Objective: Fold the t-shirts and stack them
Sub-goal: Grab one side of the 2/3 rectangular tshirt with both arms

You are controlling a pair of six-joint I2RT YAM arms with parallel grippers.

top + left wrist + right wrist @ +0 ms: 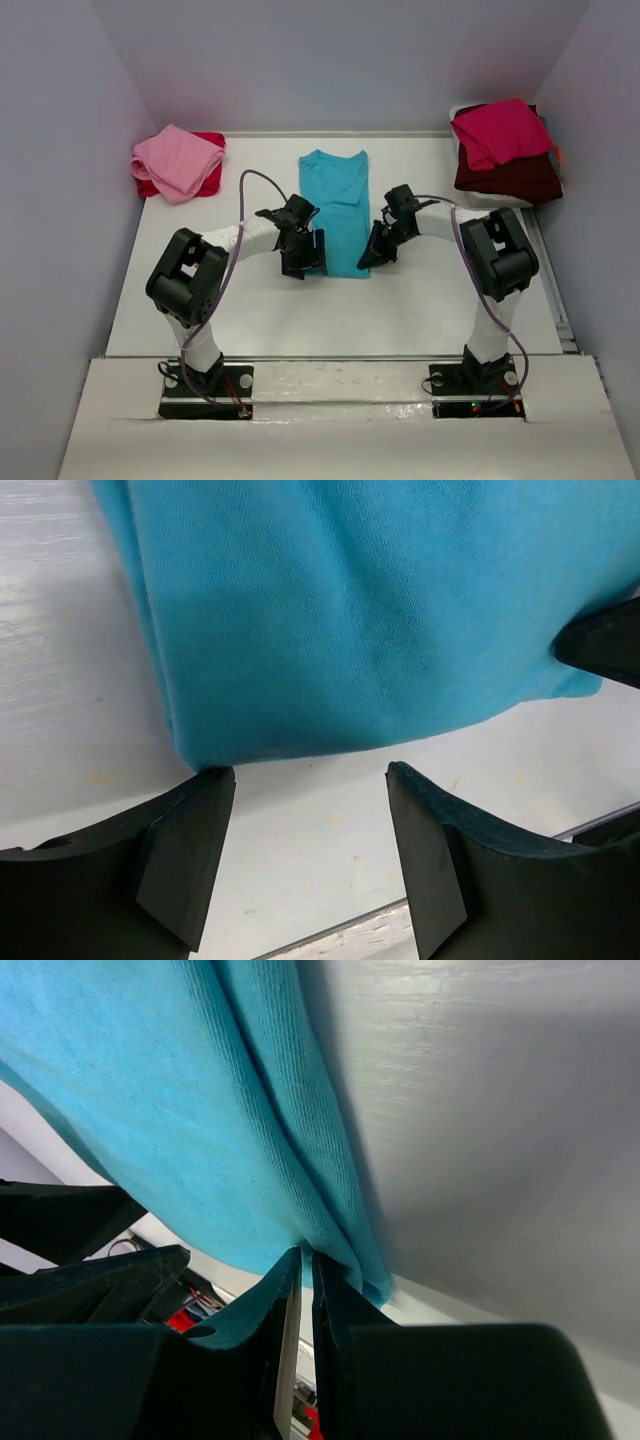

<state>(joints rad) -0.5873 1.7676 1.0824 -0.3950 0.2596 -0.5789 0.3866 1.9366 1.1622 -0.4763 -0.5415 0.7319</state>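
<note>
- Lying flat near the middle of the table [300, 310], the turquoise t-shirt [337, 205] is seen folded lengthwise into a long, narrow strip, with its neckline at the far end.
- Its cloth is shown as a soft, fine knit with a faint ribbed grain; the long edges are rounded folds rather than sharp creases.
- The table is painted white, with a brushed, slightly streaked surface.
- The left gripper [303, 255] is placed at the near left corner of the strip, its jaws spread wide; the hem is seen just beyond the matte black, wedge-shaped fingers [190, 850], and nothing is held.
- The right gripper [378, 250] is set at the near right corner, its flat black jaws drawn almost together and pinched on the doubled edge of the cloth.
- A pink t-shirt [178, 160] is laid in a loose, rumpled fold on a red t-shirt [208, 182] in the far left corner.
- A crimson t-shirt [500, 130] is piled on a dark maroon t-shirt [510, 178] at the far right edge, well apart from the strip.
- The workspace is enclosed by plain, pale grey walls [60, 150].
</note>
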